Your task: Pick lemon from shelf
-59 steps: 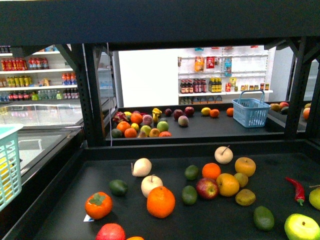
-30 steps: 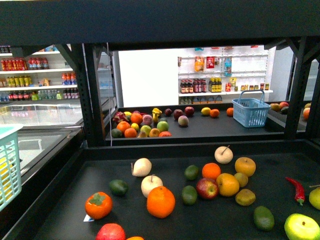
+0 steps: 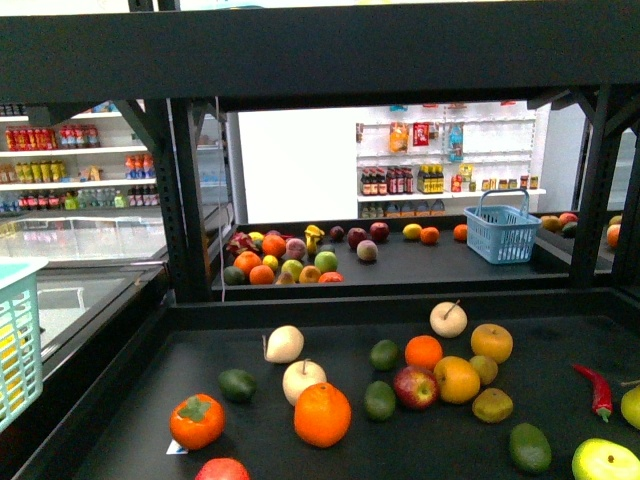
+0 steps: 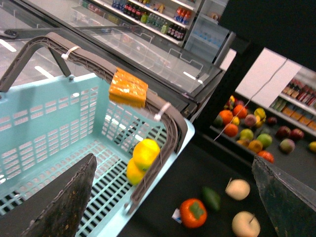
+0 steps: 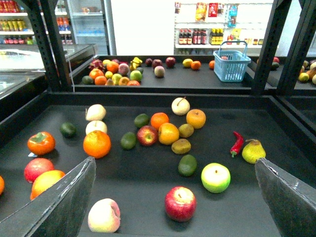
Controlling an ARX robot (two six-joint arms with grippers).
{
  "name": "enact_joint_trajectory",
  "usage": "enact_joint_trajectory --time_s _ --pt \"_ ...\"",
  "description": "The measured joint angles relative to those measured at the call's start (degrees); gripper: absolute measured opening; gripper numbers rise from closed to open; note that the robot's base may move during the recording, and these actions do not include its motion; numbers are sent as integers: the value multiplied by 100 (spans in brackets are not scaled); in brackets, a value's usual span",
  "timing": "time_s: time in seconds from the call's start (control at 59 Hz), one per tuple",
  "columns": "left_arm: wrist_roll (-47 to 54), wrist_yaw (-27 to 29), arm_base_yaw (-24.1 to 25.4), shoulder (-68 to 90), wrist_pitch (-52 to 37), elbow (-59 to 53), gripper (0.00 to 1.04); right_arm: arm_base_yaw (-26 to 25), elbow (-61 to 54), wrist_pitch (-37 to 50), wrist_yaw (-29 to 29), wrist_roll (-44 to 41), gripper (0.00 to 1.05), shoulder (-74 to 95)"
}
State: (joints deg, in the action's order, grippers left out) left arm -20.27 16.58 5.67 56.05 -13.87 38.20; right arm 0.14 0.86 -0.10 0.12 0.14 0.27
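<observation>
Fruit litters the black shelf [image 3: 130,400] in a shop aisle; left tool [image 4: 173,197] and right tool [image 5: 173,197] hang spread, empty.

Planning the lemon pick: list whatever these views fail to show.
- Yellow fruits in the light-blue plastic basket, left wrist view: handle overlaps them; lemons or not, unclear.
- Green-yellow round fruit, front view: cut by the frame edge.
- Far-shelf fruit pile, front view: too small to identify.
</observation>
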Motion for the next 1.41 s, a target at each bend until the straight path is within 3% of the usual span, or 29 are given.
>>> enact_joint_trajectory --time_s 0.237,0.271,0.356,0.458,0.559,0.763,1.0,1.085,1.119,1.169,1.356,1.407 --pt "1106 2400 -2638 -1266 -234 -866 97 0 0 2 0 0 97 0" --pt "1180 2385 -2830 -1366 -195 -931 95 0 0 0 0 0 97 0" --pt "1661 1261 -3235 -1930 98 -1392 78 0 0 2 0 0 97 0" --pt "1862 1215 -3442 -2544 92 -2057 59 0 0 0 4 2 97 0" --pt "1917 1121 -3401 -3058 114 -2590 39 0 0 2 0 0 97 0" --pt "1934 199 -2529 -3775 365 -3018 3 0 0 0 2 0 97 0" --pt "1963 -614 -1666 -4367 632 -3331 3 0 0 0 2 0 97 0" --pt "1967 -802 -1491 -5095 1340 -3423 3 0 0 0 2 2 97 0" --pt "1967 -1412 -1023 -5237 1397 -3436 3 0 0 0 2 0 97 0" --pt "1965 -1550 -673 -5281 1399 -3467 3 0 0 2 -15 2 97 -2" --pt "1967 -1652 -597 -5556 1399 -3746 3 0 0 2 -17 0 97 -2" --pt "1967 -1646 -597 -5571 1399 -3746 13 0 0 2 -13 0 97 -2"
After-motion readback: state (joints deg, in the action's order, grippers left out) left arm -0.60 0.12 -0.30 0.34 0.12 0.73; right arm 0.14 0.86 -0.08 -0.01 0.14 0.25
